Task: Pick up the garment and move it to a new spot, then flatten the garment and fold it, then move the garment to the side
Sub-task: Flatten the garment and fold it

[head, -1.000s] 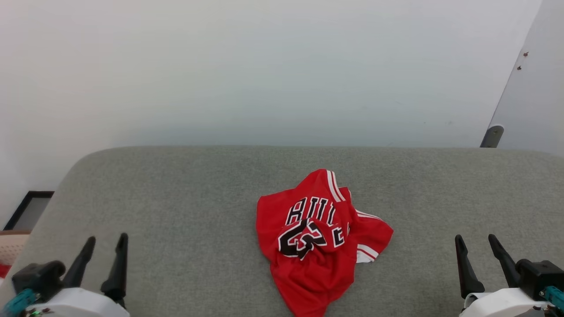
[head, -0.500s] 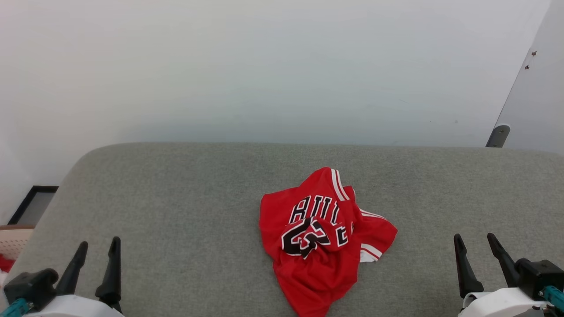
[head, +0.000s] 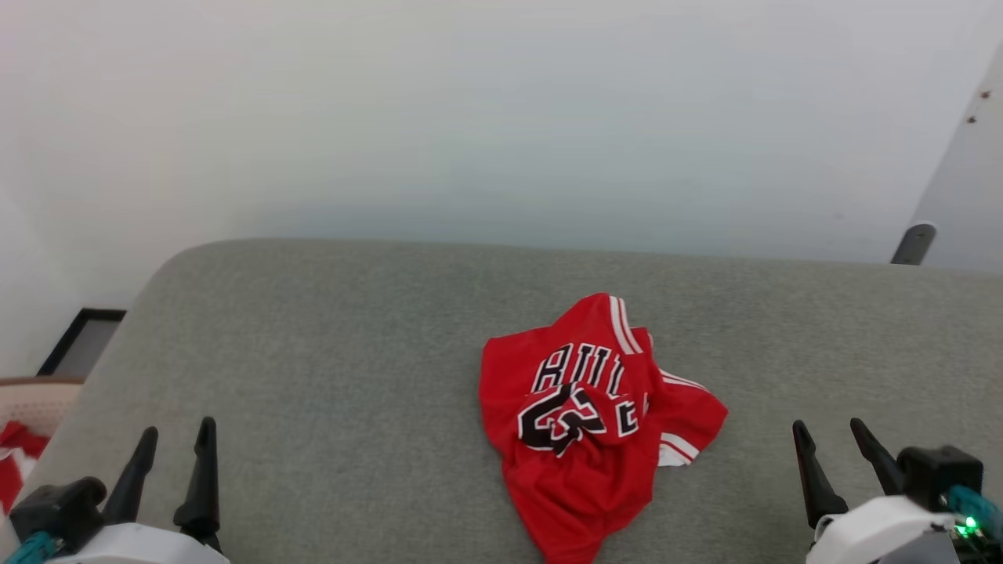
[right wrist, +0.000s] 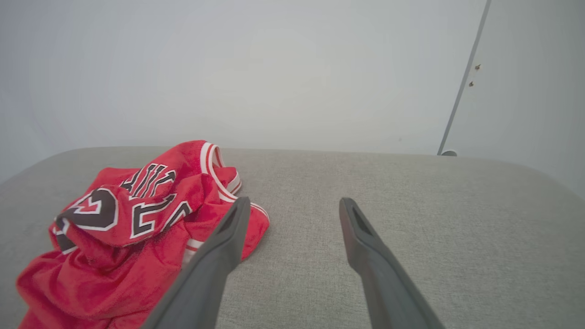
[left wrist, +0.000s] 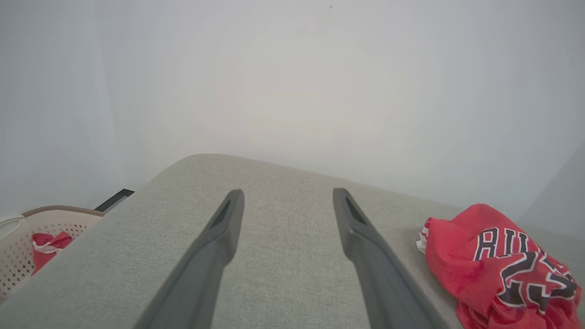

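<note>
Closest to me, at the lower left of the head view, my left end effector (head: 178,429) has its two dark fingers spread apart with nothing between them, tips pointing up over the bench (head: 329,352). At the lower right I see the right end effector (head: 827,427) the same way: fingers apart, empty, clear of the cloth.

Between the two, a little right of centre and near the front edge, the garment (head: 584,423) lies in a crumpled heap on the grey fabric top. It is red, and I can read part of the black, white-edged lettering and number across the rumpled front. Striped red-and-white trim shows at its far peak and along its right side. In the right wrist view the heap lies to the left of that arm's fingers, and the left finger crosses in front of its near edge; I cannot tell whether it touches. In the left wrist view it lies well to the right of the fingers.

Off the bench's left end, lower down, I see a pale perforated basket (left wrist: 18,246) with a red cloth (left wrist: 48,242) in it. Beyond the rounded far edge stands a plain white wall (head: 470,117), with a grey panel (head: 972,180) at the far right.
</note>
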